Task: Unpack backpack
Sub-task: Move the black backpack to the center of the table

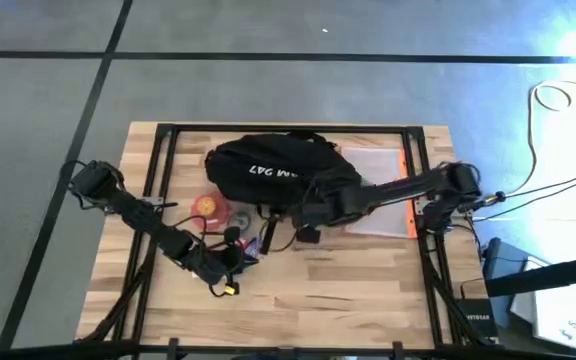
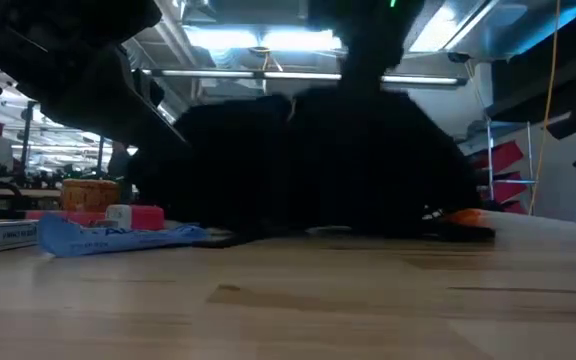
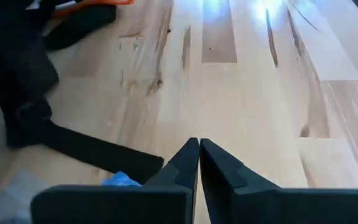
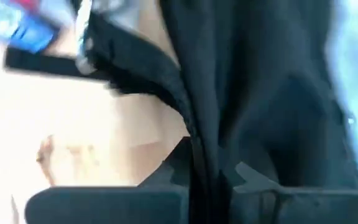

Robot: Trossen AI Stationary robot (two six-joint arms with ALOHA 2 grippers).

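The black backpack (image 1: 278,170), with white lettering on its upper side, lies on its side at the far middle of the table; in the low view it is a dark mass (image 2: 318,170). My right gripper (image 1: 304,218) reaches in from the table's right to the backpack's near side and is shut on its black fabric (image 4: 207,124). My left gripper (image 1: 234,264) is shut with nothing between its fingers (image 3: 199,163), just above the wood, near side of the backpack. A black strap (image 3: 92,152) lies on the table beside it. My right gripper pinches a ridge of the backpack's black fabric (image 4: 205,163) between its two fingers, on the backpack's near side. The fingers come from the table's right, slanting down. Whether it is one layer or several cannot be told. The backpack rests on the table.
A red-orange round item (image 1: 208,206) and a blue packet (image 1: 249,245) lie left of the backpack's near side; the blue packet (image 2: 118,238) and a red box (image 2: 140,216) show in the low view. A clear sheet with an orange edge (image 1: 380,190) lies at the right. Bare wood (image 1: 348,290) fills the near half.
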